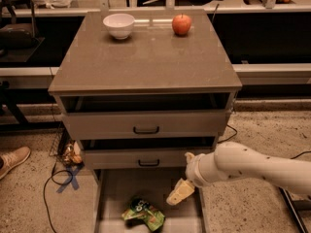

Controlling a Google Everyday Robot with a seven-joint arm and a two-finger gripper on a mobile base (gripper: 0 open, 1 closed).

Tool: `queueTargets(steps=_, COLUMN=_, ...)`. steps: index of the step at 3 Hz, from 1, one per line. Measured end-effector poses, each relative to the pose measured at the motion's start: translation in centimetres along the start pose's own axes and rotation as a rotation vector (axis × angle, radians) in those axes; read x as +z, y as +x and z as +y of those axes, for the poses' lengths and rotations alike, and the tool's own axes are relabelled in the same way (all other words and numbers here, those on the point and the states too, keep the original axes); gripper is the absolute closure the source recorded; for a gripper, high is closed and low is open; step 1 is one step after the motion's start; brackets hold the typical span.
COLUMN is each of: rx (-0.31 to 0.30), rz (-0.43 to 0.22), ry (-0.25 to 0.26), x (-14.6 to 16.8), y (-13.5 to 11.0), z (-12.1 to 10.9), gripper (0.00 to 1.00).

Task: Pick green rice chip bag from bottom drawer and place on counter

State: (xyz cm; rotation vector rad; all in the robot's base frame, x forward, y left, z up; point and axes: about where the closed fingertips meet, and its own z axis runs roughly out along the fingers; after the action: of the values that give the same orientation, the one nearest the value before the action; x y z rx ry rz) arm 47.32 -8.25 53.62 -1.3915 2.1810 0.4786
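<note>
Hovering low inside the open bottom drawer [116, 193], a wide, shallow grey-brown tray with a flat floor, the robot's pale two-finger gripper [181, 192] hangs near the tray's right side. The green rice chip bag [144, 212], a small crumpled packet of bright green foil, lies on the drawer floor towards the front, down and to the left of the gripper and not touching it. The gripper is fully open.

The pickup looks delicate. Slick, rumpled foil could slide away or be caught only by a corner if the descent lands off-centre. The thick white arm [243, 166] sits just below the lower grey drawer with a black handle [141, 158], so a steep lift could knock wrist or bag against that front. On the flat grey-brown counter [146, 57], a white ceramic bowl [119, 25] and a red apple [181, 24] stand at the back, where a deep placement might nudge them.
</note>
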Motion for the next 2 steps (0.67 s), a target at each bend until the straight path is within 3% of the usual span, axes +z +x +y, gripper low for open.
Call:
queueTargets(steps=1, rx=-0.004, rz=-0.041, ry=-0.032, x=8.75, y=-0.96, z=0.86, gripper=0.00)
queueTargets(steps=2, rx=-0.004, rz=-0.041, ry=-0.033, x=8.76, y=-0.96, z=0.86, gripper=0.00)
